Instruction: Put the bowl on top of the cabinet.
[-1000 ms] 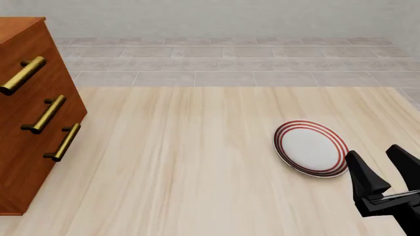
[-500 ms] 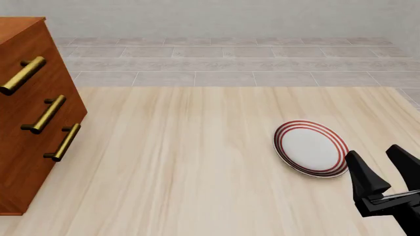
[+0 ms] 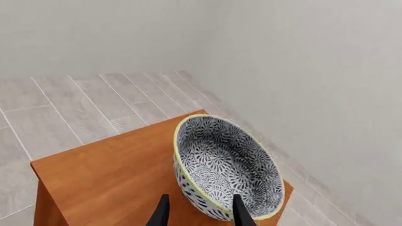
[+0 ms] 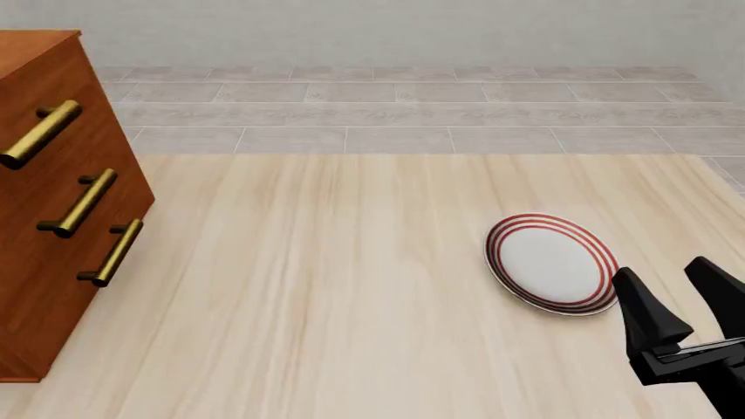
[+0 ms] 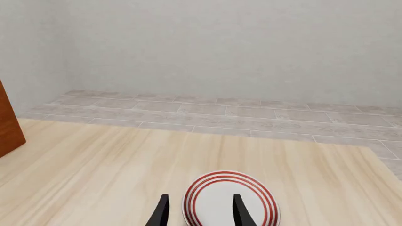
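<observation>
front view: the cabinet (image 4: 58,209), reddish-brown with brass handles, stands at the pale wood table's (image 4: 349,305) left edge, grey tiled floor beyond. well right of the cabinet lies a red-ringed plate (image 4: 550,264), beside the right gripper (image 4: 689,301), fingers apart, empty. left wrist view: the black-and-white patterned bowl (image 3: 223,167) sits atop the cabinet, its near rim between the left gripper's (image 3: 199,209) parted fingers.

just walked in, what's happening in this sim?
The patterned bowl sits on top of the wooden cabinet, so the placing looks done. The left gripper has its fingers either side of the bowl's near rim; whether it grips is unclear. The right gripper hangs open near the red-ringed plate on the table, holding nothing.
</observation>
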Controlling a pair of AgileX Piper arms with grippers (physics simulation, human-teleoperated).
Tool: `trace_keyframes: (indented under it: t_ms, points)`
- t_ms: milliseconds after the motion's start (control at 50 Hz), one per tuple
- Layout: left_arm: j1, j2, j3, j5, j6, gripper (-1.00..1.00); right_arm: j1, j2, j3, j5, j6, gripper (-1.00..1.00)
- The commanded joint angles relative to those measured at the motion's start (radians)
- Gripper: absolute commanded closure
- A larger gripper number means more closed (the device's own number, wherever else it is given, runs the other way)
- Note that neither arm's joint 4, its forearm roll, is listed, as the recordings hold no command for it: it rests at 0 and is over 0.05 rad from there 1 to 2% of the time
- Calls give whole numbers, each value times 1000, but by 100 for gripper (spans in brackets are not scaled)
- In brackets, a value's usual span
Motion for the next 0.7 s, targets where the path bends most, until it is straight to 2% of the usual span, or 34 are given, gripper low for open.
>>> trace_keyframes:
  t_ms: [20, 120, 180, 200, 280, 360, 380, 440, 500, 560, 580, 600, 620, 660, 680, 700]
  points:
    - [-17, -65, -21, -50, 8, -100, 2, -10, 0, 11, -6, -100]
    - [-26, -87, -66, -21, 7, -100, 2, -10, 0, 11, -6, -100]
    - [-28, -97, -39, -46, 6, -100, 2, -10, 0, 11, -6, -100]
    - [-31, -94, -71, -19, 7, -100, 2, -10, 0, 11, -7, -100]
    - [-41, -112, -61, -21, 9, -100, 2, -10, 0, 11, -6, -100]
    - [-54, -125, -103, 20, 12, -100, 2, -10, 0, 11, -6, -100]
    - [-64, -139, -80, 4, 20, -100, 2, -10, 0, 11, -6, -100]
    - [-105, -151, -131, 71, 77, -100, 2, -10, 0, 11, -6, -100]
    - [-99, -171, -84, 31, 62, -100, 2, -10, 0, 11, -6, -100]
    - [-121, -191, -97, 53, 74, -100, 2, -10, 0, 11, -6, -100]
    - [-121, -184, -147, 97, 74, -100, 2, -10, 0, 11, -6, -100]
    - [-126, -194, -121, 82, 79, -100, 2, -10, 0, 11, -6, -100]
    - [-131, -195, -148, 108, 82, -100, 2, -10, 0, 10, -7, -100]
    - [-130, -203, -121, 90, 83, -100, 2, -10, 0, 10, -6, -100]
    - [-135, -205, -173, 144, 82, -100, 2, -10, 0, 11, -6, -100]
    - [-135, -205, -174, 145, 82, -100, 2, -10, 0, 11, -6, -100]
